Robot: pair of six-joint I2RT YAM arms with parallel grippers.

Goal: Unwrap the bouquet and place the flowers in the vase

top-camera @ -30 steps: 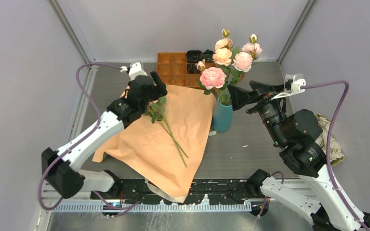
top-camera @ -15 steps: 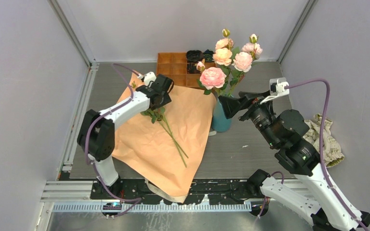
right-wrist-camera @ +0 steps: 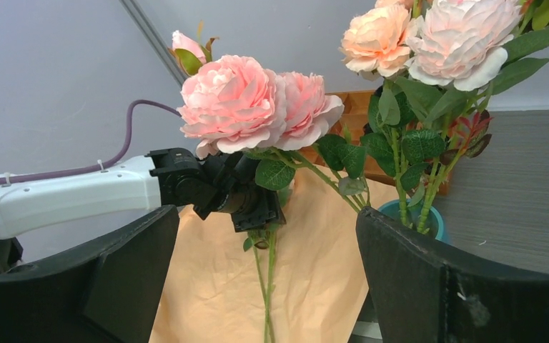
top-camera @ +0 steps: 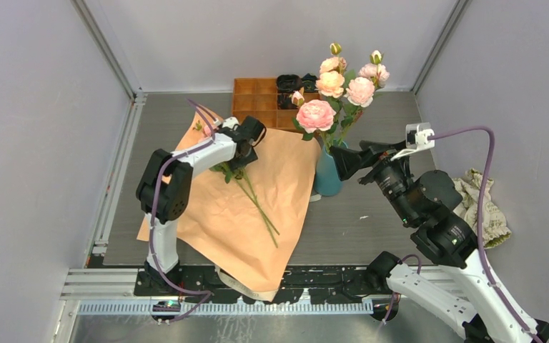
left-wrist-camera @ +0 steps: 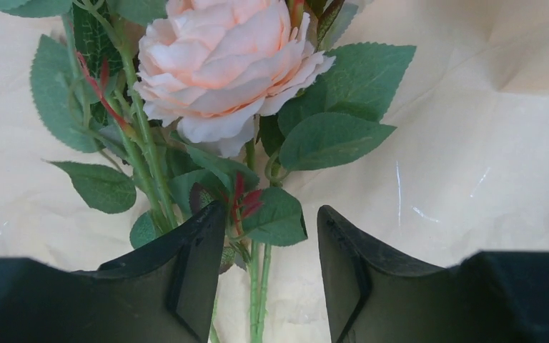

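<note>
- Apparently one of the last two flowers is being picked up: it lies on the paper [top-camera: 286, 179], with the left gripper [left-wrist-camera: 264, 279] spread astride its stem.
- Right gripper [top-camera: 343, 161] is spread wide beside the vase [top-camera: 329, 179].
- Next: pinch the stem and lift.

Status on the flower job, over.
Left tool open astride stem of loose rose on the paper. Right tool open, empty, beside the vase. One more flower on the paper, the others in vase; path clear.

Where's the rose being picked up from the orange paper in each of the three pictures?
Top external: loose rose left of centre, bloom hidden by the left gripper.
Left wrist: bloom top centre.
Right wrist: stem, lower centre.
Shared landmark: the peach paper beneath it.
</note>
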